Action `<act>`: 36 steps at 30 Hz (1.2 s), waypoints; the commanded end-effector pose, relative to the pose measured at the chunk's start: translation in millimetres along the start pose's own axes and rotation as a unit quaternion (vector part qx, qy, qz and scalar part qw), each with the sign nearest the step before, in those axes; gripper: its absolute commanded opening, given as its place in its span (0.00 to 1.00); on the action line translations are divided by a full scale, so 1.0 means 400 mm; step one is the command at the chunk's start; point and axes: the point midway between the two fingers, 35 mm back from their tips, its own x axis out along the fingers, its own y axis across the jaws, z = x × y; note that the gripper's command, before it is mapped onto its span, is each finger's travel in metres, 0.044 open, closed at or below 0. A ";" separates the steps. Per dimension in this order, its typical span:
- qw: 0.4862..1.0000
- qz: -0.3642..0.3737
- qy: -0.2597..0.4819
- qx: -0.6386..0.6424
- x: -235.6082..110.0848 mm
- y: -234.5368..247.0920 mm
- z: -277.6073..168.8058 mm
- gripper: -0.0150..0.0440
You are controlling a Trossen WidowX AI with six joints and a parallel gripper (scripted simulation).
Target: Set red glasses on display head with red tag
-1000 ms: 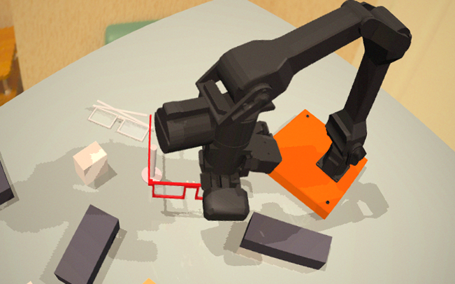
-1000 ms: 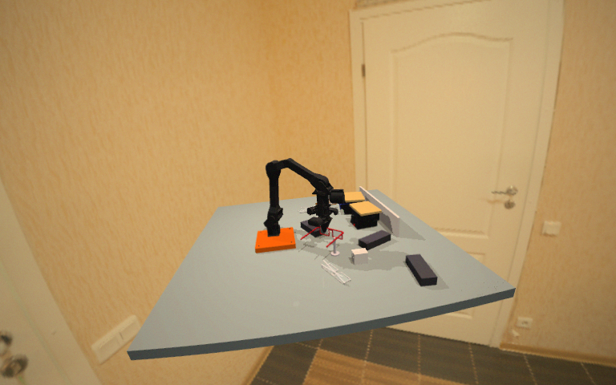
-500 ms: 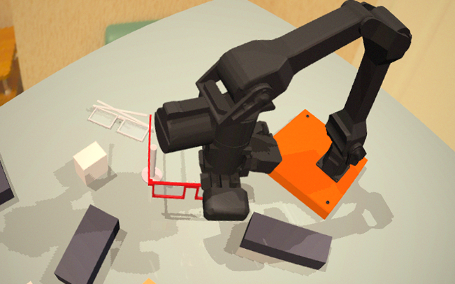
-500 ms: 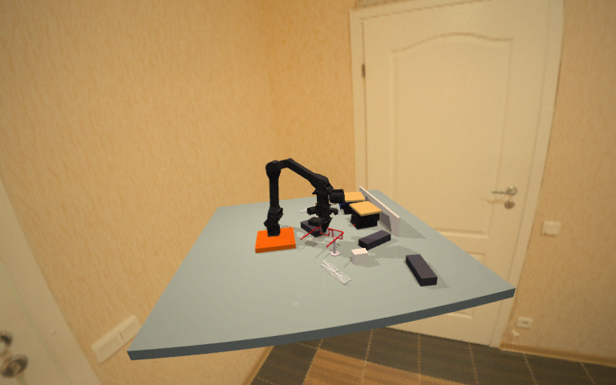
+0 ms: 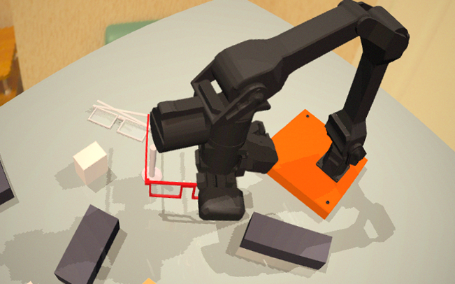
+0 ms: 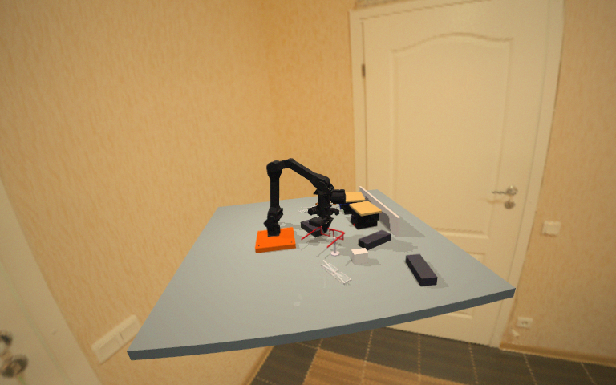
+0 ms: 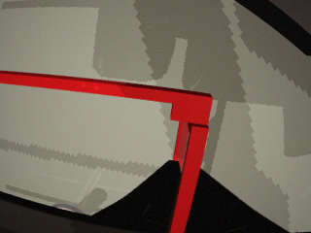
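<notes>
"What is the black arm (image 5: 286, 51) holding?"

"The red glasses (image 5: 167, 184). The claw (image 5: 217, 194) is squeezed tight on one end of the front of them, up off the grey worktop (image 5: 407, 216)."

"Where are they right now?"

"Near the middle of the worktop, just past the orange plate (image 5: 303, 141) the arm stands on. A little white post (image 5: 152, 159) with a round foot stands right beside them. From above, the long red side bar runs along next to it."

"Can you see the claw up close?"

"Yes. A red bar (image 7: 185, 201) goes down between the dark fingers, and another red bar (image 7: 97, 85) goes off to the side."

"What else is there?"

"White glasses (image 5: 119, 120) lying flat, a small white cube (image 5: 90, 161), and three dark long blocks (image 5: 284, 240). I can't see any head with a red tag from here."
</notes>
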 end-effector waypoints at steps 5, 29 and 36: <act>1.000 -0.002 0.003 -0.002 -0.065 -0.003 -0.015 0.25; 0.994 0.012 0.016 0.103 -0.158 -0.045 0.005 0.25; 0.981 0.020 0.030 0.190 -0.164 -0.080 0.023 0.25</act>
